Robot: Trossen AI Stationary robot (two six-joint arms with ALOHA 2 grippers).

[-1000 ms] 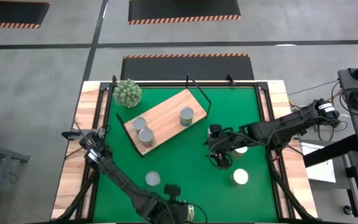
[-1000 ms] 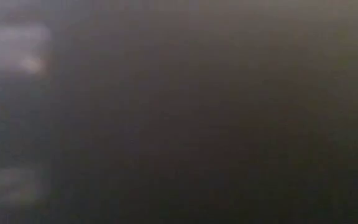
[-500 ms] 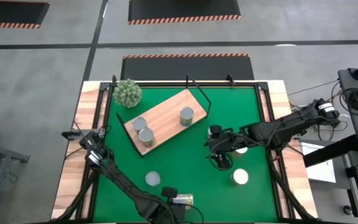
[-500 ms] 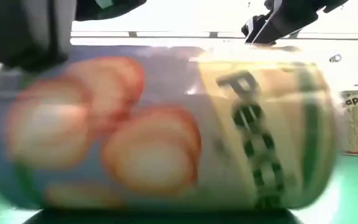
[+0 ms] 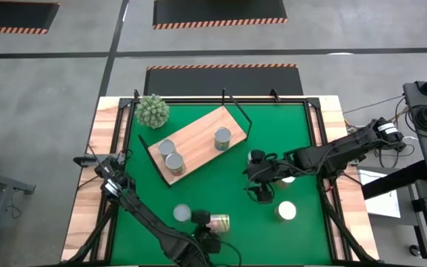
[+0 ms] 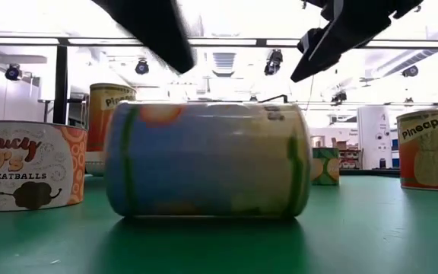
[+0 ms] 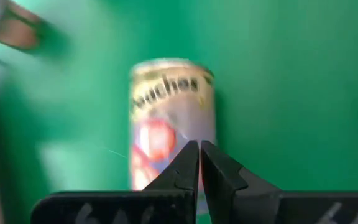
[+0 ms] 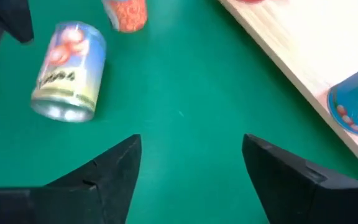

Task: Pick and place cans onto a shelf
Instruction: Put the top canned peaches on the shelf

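So the peach can [image 5: 217, 221] is lying tipped on its side right in front of the left gripper [image 7: 199, 163], whose fingers are pressed together and holding nothing, while the right gripper [image 8: 191, 163] hovers spread wide and empty beside the shelf [image 5: 195, 141], probably lining up another can.

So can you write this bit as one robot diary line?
left gripper: shut, behind tipped can | right gripper: open, empty | shelf: three cans

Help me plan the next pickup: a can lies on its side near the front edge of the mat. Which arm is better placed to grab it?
Left, probably. The left gripper sits right at the tipped can, fingers shut, so it must open first. The right gripper is open but farther away, above bare green mat.
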